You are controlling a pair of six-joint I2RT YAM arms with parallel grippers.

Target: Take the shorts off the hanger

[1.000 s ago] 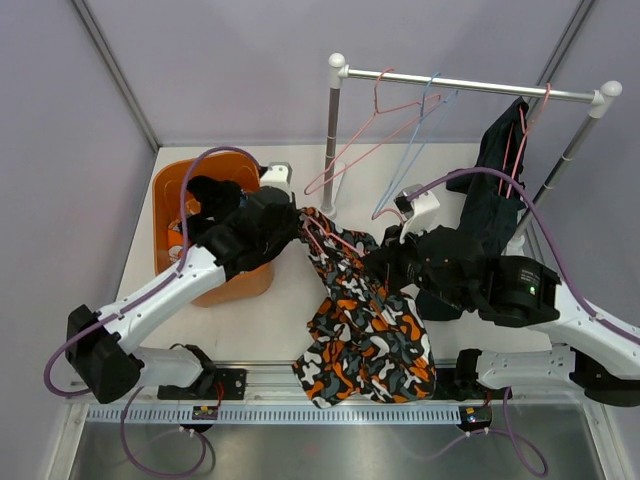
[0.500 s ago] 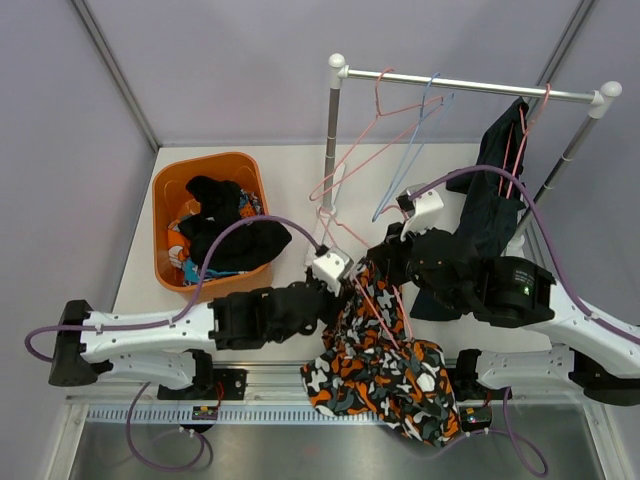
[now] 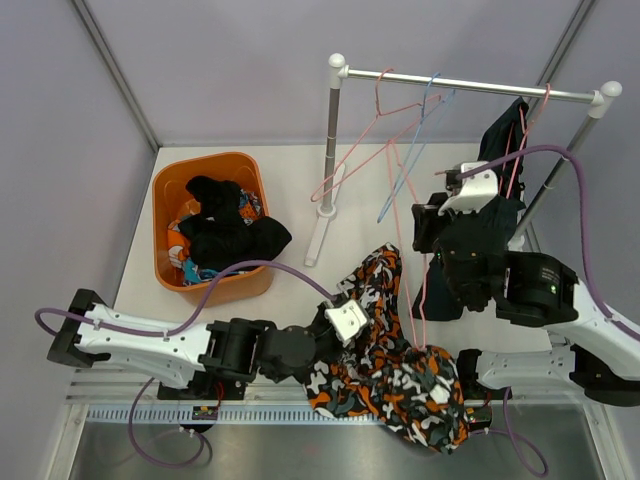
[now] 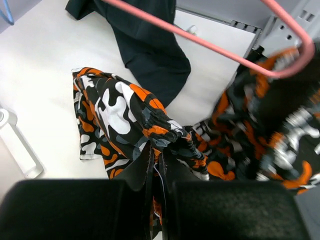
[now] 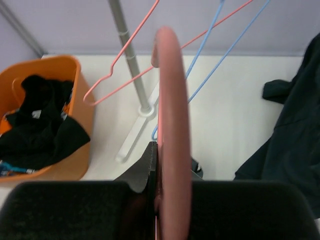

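Left hand [image 4: 159, 150] is shut tight on a fold of the camo shorts [image 3: 385, 365], which hang bunched over the near edge of the desk [image 3: 290, 170], one end up against the pink hanger [image 5: 172, 100]. Right hand [image 5: 157, 150] is clamped on that hanger. Navy shorts [image 3: 498, 150] hang from the rail [image 3: 470, 86]; black shorts [image 3: 225, 230] lie in the basket [image 3: 165, 185].

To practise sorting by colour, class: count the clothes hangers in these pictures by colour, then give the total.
Pink hangers: 3 (one bare on the rail, one under the dark shorts, one gripped by the right hand)
Blue hangers: 1
Total: 4
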